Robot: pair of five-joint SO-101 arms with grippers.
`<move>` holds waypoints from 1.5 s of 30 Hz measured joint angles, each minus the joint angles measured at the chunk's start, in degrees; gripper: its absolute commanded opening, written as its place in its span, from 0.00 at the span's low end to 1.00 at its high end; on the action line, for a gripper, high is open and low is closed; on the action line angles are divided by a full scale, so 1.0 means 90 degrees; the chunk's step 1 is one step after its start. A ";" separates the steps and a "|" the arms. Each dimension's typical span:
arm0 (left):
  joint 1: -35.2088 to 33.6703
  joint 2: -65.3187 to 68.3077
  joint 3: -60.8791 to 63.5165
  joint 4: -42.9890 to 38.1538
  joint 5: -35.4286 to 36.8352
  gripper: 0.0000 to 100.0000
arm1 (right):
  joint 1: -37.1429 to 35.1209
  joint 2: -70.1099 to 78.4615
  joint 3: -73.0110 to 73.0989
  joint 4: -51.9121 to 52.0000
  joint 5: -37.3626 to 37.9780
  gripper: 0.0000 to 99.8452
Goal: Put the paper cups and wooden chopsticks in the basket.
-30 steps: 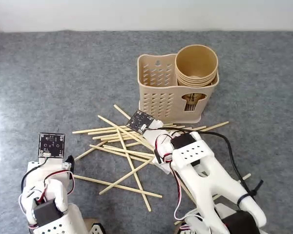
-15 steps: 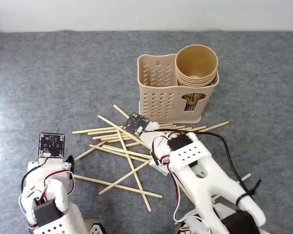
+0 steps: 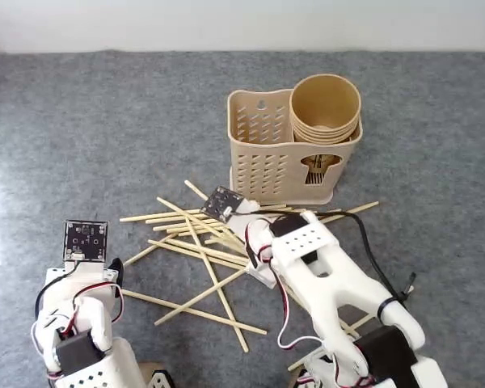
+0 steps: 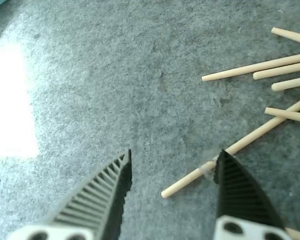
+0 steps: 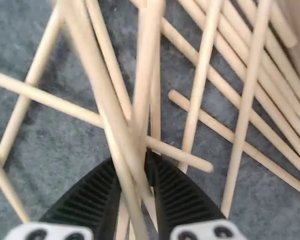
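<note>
Several wooden chopsticks (image 3: 196, 242) lie crossed in a pile on the grey carpet in front of the beige basket (image 3: 263, 158). A stack of paper cups (image 3: 326, 109) stands in the basket's right compartment. My right gripper (image 5: 131, 162) is down in the pile, shut on a couple of chopsticks (image 5: 140, 110) that run up between its black fingers (image 5: 97, 195). In the high view the right arm (image 3: 311, 255) reaches over the pile's right side. My left gripper (image 4: 175, 157) hangs open just above the carpet, and the end of one chopstick (image 4: 190, 179) lies between its fingers, untouched.
More chopsticks (image 3: 352, 212) lie by the basket's front right corner and beside the right arm's base (image 3: 347, 327). The left arm (image 3: 77, 323) sits at the near left. Bare carpet stretches to the left and behind the basket.
The right arm has shifted left and into the pile. Several chopsticks have been nudged; the long ones near the front have swung slightly. The left arm has kept still.
</note>
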 measured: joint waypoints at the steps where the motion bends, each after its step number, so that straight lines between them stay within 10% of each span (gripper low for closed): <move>1: 0.0000 0.0000 0.0000 0.0000 0.0000 0.25 | 0.0000 0.0000 -0.0205 0.0264 0.0000 0.01; 14: 0.0000 0.0000 0.0039 0.0000 0.0000 0.25 | 0.0059 -0.1827 -0.1260 0.2247 0.0020 0.01; 45: 0.0000 0.0000 0.0039 0.0000 0.0000 0.25 | 0.0781 -0.3194 -0.4063 0.0674 -0.1123 0.01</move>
